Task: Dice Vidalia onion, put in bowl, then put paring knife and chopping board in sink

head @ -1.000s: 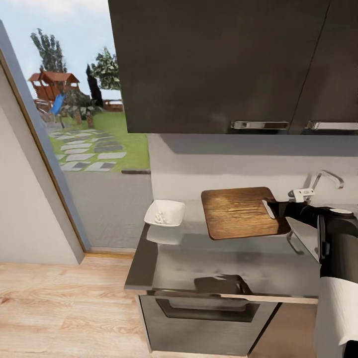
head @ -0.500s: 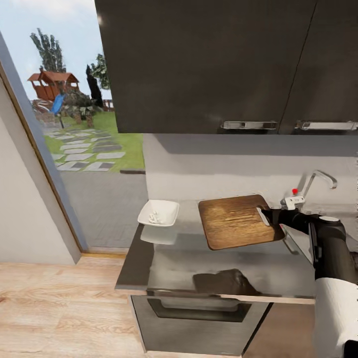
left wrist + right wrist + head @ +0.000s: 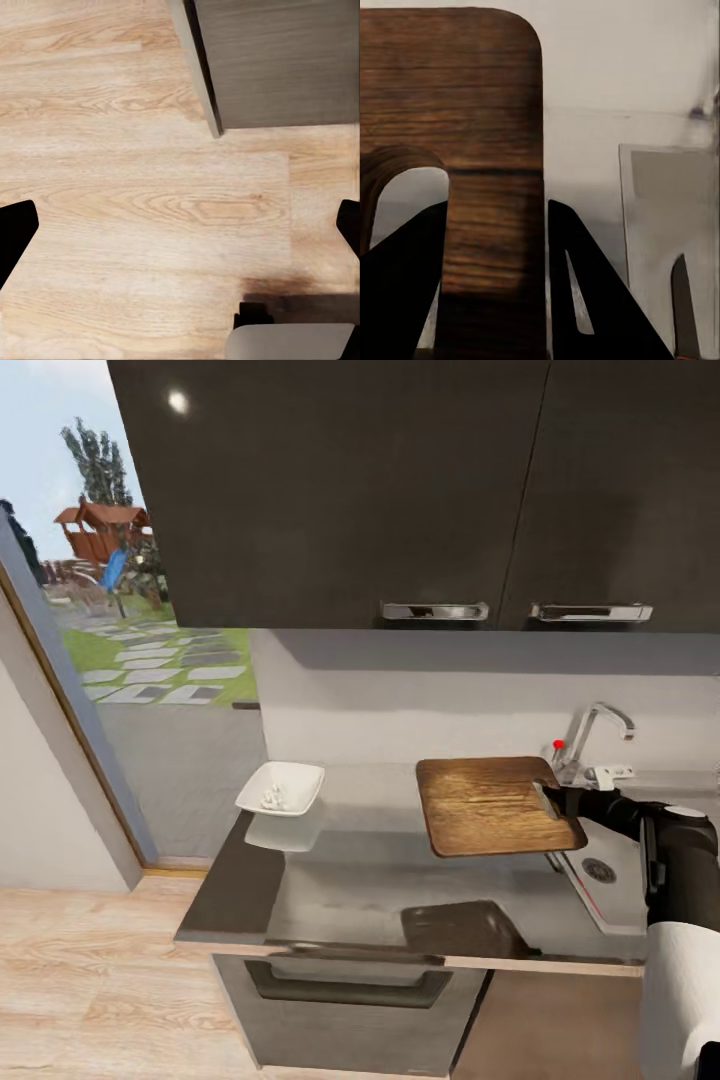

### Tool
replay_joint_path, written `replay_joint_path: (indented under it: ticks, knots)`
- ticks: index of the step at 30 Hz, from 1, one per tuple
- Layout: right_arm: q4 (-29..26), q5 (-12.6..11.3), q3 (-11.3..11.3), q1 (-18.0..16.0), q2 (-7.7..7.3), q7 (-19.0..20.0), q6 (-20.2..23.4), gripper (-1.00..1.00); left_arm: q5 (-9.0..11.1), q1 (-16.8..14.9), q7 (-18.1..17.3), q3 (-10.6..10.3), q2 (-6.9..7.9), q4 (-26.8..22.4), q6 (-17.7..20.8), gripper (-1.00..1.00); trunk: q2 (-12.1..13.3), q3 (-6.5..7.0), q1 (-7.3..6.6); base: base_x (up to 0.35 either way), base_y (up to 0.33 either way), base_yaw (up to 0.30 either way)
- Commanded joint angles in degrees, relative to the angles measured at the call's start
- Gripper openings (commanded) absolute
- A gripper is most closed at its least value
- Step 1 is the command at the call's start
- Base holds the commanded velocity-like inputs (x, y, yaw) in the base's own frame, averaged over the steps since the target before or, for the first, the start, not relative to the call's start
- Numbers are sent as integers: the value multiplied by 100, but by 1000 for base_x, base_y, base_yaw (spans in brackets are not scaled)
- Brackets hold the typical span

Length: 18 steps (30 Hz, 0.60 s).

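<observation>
Chopping board (image 3: 495, 805) hangs level above the counter's (image 3: 340, 880) right end beside the sink (image 3: 615, 880), its handle end clamped in the right claw (image 3: 553, 800). White bowl (image 3: 281, 788) sits at the counter's back left corner. Left claw (image 3: 180, 225) spread wide over wood floor (image 3: 135, 225).

chopping board (image 3: 495, 805) brown, grained | bowl (image 3: 282, 788) white | countertop (image 3: 370, 880) glossy grey
</observation>
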Motion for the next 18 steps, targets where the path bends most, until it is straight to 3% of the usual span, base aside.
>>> replay_joint_path:
  ticks: [1, 15, 18]
  knots:
    - [-5, 31, -36, -7, 1, 50, 21, -100, 38, -11, 7, -50, -4, 23, -36, 100, -15, -13, 4, 0, -317, 0]
    - [14, 37, -77, -7, -3, 48, 21, -100, 38, -11, 7, -50, 1, 23, -36, 100, -15, -13, 4, -73, -295, 0]
    - [50, 39, -70, -7, -1, 29, 21, -100, 38, -11, 7, -50, 4, 23, -36, 100, -15, -13, 4, -17, -121, 0]
